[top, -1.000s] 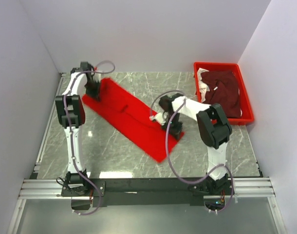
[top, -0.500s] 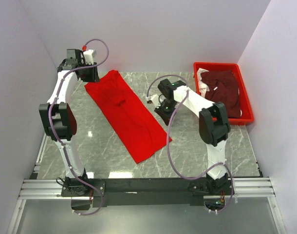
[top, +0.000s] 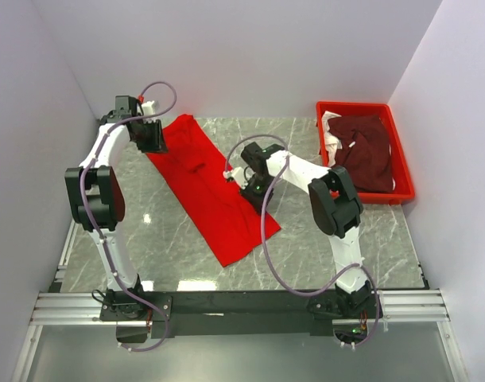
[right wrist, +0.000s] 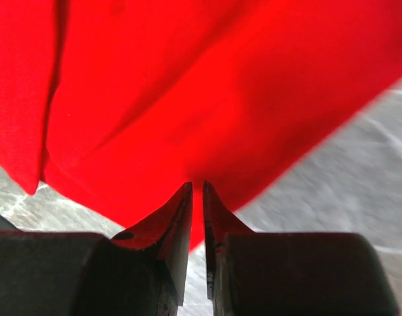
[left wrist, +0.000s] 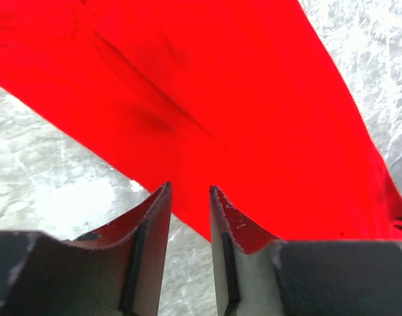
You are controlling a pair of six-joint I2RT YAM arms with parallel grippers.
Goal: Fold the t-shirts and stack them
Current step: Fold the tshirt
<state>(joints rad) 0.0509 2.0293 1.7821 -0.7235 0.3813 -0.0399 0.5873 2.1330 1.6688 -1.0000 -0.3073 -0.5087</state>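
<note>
The red shirt (top: 211, 187) lies flat on the table (top: 374, 235) as a long, narrow strip. It runs on a slant from the upper left of the overhead frame down toward the lower middle, and a few creases cross its upper half.

The left pincer (top: 153, 139) sits at the strip's upper left end, over the cloth's left edge. In the left wrist view its two fingers stand apart with a clear gap and nothing between them, so it is released. Below and beyond its tips the red cloth fills most of the frame, with bare stone at the left and in the top right corner.

The right pincer (top: 244, 181) is near the strip's lower right corner, near the centre of the overhead frame. In the right wrist view its fingers are almost together, with only a thin slit between them, and the tips point at the near edge of the shirt. Soft folds of red fill the upper part of that frame. I cannot tell whether the tips pinch the cloth or only sit at its edge.

At the upper right of the overhead frame a red tray (top: 350, 105) stands against the wall, well apart from the spread shirt. A crumpled maroon shirt (top: 366, 151) fills most of it, and a bit of white cloth (top: 330, 131) shows at the tray's left side.
</note>
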